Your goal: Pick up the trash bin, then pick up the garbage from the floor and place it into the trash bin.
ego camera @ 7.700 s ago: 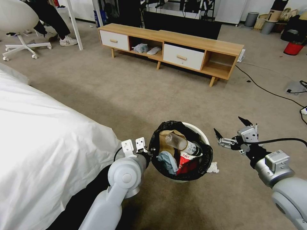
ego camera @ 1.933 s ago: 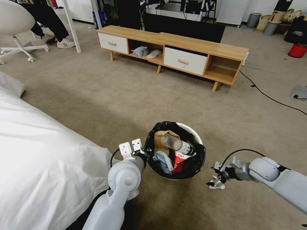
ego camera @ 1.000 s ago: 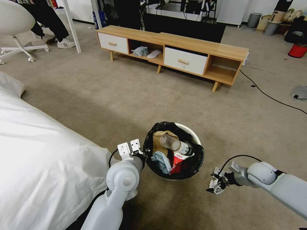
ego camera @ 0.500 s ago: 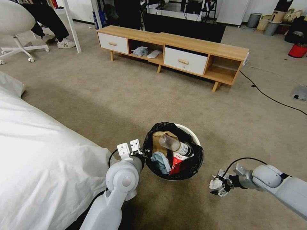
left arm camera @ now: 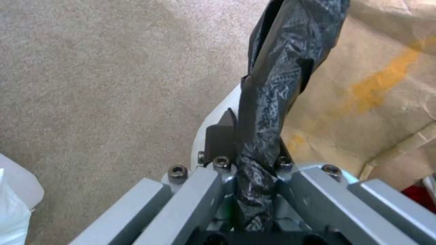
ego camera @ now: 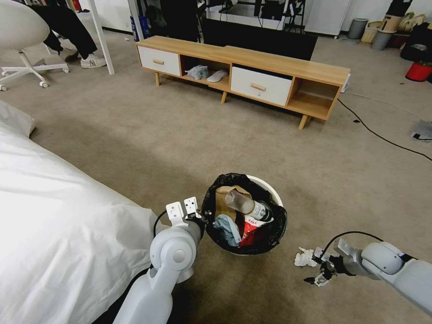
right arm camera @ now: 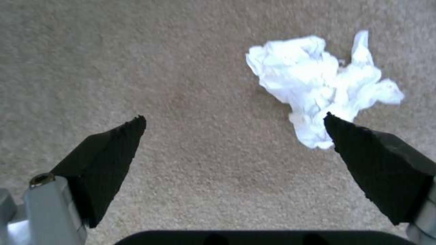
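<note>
The trash bin, white with a black bag over its rim, hangs just above the floor in the head view. My left gripper is shut on its left rim; the left wrist view shows the gripper pinching the black bag and the white rim. Inside lie a clear bottle, a brown paper bag and a red carton. A crumpled white tissue lies on the carpet right of the bin. My right gripper is open just right of it. In the right wrist view, the tissue lies past one fingertip, outside the gap.
A bed with a white sheet fills the left side. A low wooden cabinet stands across the back. A black cable runs over the carpet at the right. A white chair stands at the far left, a red bucket at the far right.
My right gripper has come down beside the tissue, and stands open. The tissue stays on the carpet. The left arm and bin have hardly moved.
</note>
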You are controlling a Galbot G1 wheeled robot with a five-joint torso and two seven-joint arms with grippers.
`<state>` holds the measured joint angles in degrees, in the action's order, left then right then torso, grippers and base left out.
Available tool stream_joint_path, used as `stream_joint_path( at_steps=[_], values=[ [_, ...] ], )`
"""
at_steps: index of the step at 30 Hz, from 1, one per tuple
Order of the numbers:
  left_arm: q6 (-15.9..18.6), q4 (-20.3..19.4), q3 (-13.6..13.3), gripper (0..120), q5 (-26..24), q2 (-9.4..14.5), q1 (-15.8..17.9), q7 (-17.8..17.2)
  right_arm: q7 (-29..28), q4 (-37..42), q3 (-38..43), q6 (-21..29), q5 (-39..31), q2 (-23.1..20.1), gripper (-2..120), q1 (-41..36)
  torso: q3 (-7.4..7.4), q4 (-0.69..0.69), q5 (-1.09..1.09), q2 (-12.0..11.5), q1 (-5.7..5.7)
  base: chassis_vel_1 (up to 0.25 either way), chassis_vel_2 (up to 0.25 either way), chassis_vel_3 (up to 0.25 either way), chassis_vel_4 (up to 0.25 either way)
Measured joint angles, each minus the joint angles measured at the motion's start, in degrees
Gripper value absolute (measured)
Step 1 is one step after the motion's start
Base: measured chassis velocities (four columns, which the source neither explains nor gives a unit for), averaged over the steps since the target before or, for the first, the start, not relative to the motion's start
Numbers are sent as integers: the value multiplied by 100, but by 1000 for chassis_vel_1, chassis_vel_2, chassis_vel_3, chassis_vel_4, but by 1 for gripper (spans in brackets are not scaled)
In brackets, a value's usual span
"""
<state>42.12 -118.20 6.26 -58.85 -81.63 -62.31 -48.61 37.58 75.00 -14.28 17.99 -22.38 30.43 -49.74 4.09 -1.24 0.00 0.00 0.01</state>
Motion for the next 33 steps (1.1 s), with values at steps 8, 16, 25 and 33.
stream_joint_path(
  at_steps=[8, 16, 25, 33],
  values=[
    [0, 2, 13, 1, 19, 0, -24, 0, -2, -360, -74, -55, 85, 297, 100, 234, 0, 1, 0, 0, 0, 0, 0, 0, 0],
    [0, 13, 26, 1, 59, -46, -50, 0, 17, -725, -278, -115, 115, 578, 100, 597, 1, 2, 0, 0, 0, 0, 0, 0, 0],
    [2, 34, 54, 1, 71, -64, -55, 1, 72, -1018, -481, -199, 241, 795, 100, 851, 1, 1, 0, 0, 0, 0, 0, 0, 0],
    [2, 41, 69, 1, 72, -35, -54, 1, 112, -1234, -488, -277, 410, 942, 100, 815, 0, 1, 0, 0, 0, 0, 0, 0, 0]
  ],
)
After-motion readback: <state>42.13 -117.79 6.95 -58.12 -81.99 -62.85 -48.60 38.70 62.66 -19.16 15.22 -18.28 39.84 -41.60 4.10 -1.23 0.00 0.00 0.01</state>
